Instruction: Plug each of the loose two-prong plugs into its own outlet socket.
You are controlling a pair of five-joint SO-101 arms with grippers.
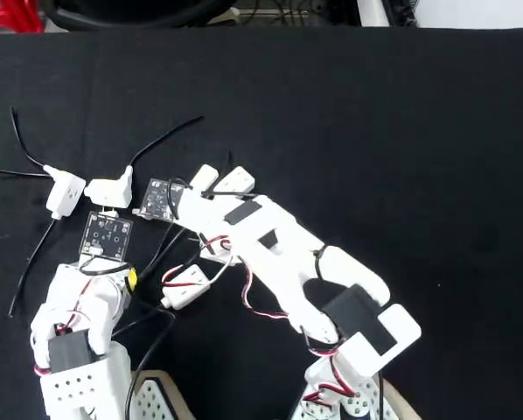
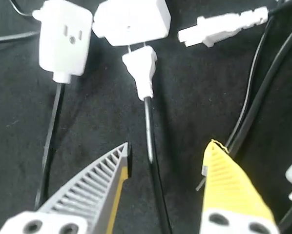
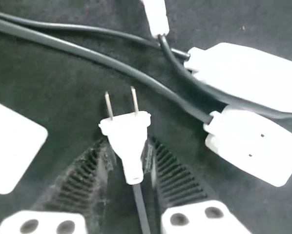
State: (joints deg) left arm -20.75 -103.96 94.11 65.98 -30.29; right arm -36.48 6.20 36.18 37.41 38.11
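Plug [image 3: 124,129] is clamped in the right end effector [image 3: 126,146], prongs pointing ahead, near a white block [image 3: 253,141] on the black tabletop [image 1: 401,131]. Left end effector [image 2: 168,148] is open (jaws straddle a black cord [image 2: 151,141]). Second plug [image 2: 141,68] has its prongs at a white socket [image 2: 131,19].

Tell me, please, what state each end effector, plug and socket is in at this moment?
Left end effector: open, straddling a black cord.
Right end effector: shut on a plug.
Gripped plug: loose, both prongs bare, in no socket.
Second plug: pushed into a white socket block, prongs partly showing.
Corded socket: empty, slots facing up.
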